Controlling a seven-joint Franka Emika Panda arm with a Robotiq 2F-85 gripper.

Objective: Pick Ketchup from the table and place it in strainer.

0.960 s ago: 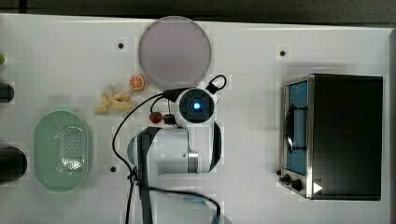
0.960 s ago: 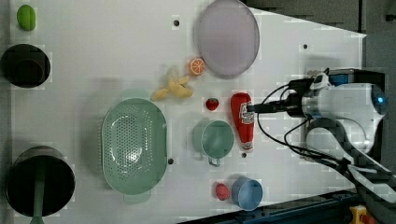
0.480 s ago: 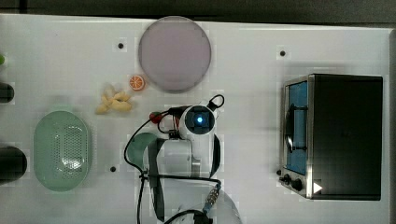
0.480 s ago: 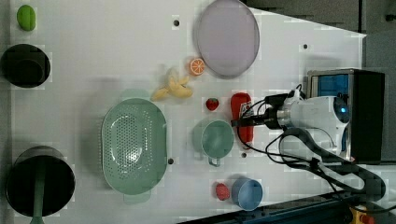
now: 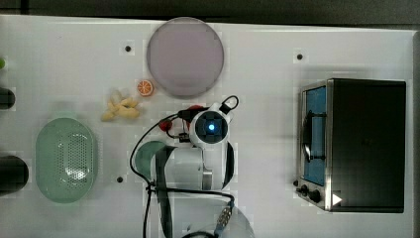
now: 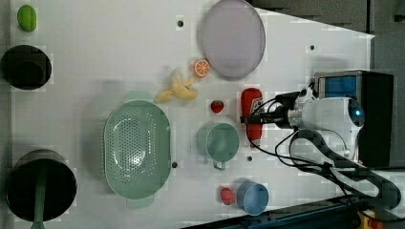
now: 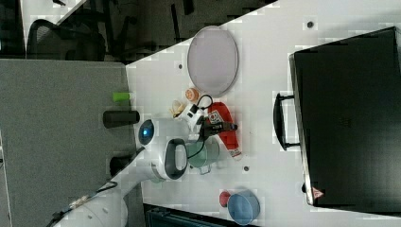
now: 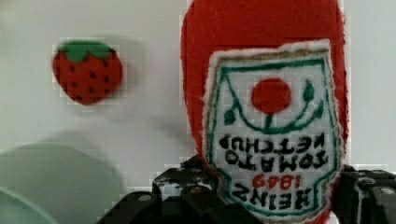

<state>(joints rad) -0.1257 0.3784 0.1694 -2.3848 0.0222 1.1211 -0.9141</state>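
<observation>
i see the tool (image 8: 275,196) straddling the ketchup (image 8: 266,93) at its label, fingers part-closed but grip unconfirmed; looks plush, soft, light — squeeze mid-body, strawberry (image 8: 87,71) at its 9 o'clock.

route to strainer (image 6: 137,148): I see bare table just above it in the left view | obstacles: green cup (image 6: 218,141) and strawberry (image 6: 217,106) just beside Ketchup (image 6: 251,100), bananas (image 6: 177,90) near strainer rim | strainer inside free
</observation>
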